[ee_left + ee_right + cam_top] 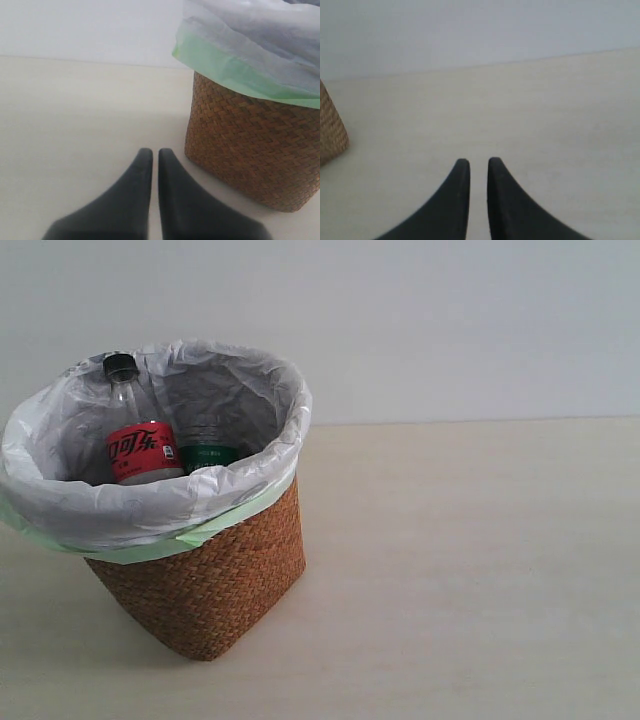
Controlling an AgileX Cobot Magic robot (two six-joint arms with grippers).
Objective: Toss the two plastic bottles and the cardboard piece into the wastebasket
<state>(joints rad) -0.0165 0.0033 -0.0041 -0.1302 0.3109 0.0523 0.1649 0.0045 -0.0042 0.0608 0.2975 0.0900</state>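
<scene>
Wastebasket [215, 580], one, holds two seemingly upright bottles: red-label bottle [143, 452], green-label bottle [208, 454].

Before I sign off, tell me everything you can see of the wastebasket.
The wastebasket is a tapered brown woven wicker basket, standing on the pale table at the left of the exterior view. A crinkled translucent white bag lines it and folds over the rim, with a pale green band below. Inside, a red-label bottle stands black cap up beside a green-label bottle. No cardboard shows.
</scene>
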